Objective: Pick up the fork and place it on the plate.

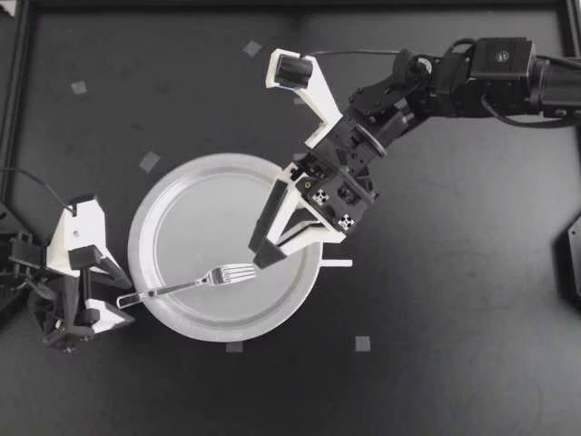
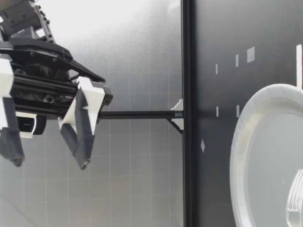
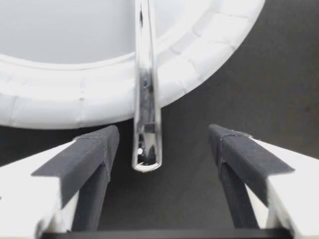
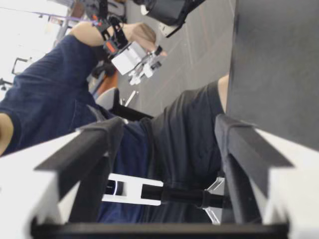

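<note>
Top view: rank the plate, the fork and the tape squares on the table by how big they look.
1. Plate, by far the largest.
2. Fork, long but thin.
3. Tape squares, smallest; they look much alike, so I do not rank them against each other.

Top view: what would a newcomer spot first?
The white plate sits at mid-table, bright on the dark table, with the fork lying across its rim, tines inside and handle jutting out. My left gripper stands open around the handle's end without touching it. My right gripper hangs open over the plate's right side.
</note>
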Controlling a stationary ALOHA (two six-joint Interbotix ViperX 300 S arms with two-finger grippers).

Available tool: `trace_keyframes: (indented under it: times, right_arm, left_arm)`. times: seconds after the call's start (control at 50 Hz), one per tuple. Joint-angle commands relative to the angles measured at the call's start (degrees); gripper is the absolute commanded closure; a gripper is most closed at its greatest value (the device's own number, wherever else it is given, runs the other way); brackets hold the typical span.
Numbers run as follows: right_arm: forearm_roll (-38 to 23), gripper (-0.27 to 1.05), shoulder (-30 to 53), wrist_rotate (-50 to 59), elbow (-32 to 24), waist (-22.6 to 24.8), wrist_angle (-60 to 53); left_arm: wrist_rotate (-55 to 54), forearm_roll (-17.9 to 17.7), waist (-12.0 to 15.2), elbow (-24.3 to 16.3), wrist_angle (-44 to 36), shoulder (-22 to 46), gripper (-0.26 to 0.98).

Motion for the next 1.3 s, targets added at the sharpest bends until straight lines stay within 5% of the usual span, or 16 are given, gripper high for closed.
trace_keyframes:
  times: [0.0,0.24,0.58,0.88,1.28]
  right_arm:
    - [0.4,0.04,-1.1,-0.2,-0.6,0.4,0.4]
    - [0.2,0.04,-0.6,-3.1,-0.8,0.4,0.4]
    - [-1.8,0.04,-1.2,-12.4,-2.8,0.4,1.5]
    - [-15.6,0.04,1.7,-33.2,-2.8,4.3,-7.1]
    - [-21.4,0.05,-6.1,-40.1,0.1,6.5,-26.8]
  left_arm:
    - [0.1,0.1,0.2,-0.2,0.4,-1.3,0.03]
    - [3.2,1.3,0.3,-2.0,-3.5,-9.5,0.03]
    - [21.4,1.6,1.6,-7.6,-5.9,-28.7,0.03]
    - [26.0,1.5,1.7,-3.9,-23.3,-21.7,0.03]
    - [26.5,1.6,1.6,-7.8,-23.6,-16.9,0.03]
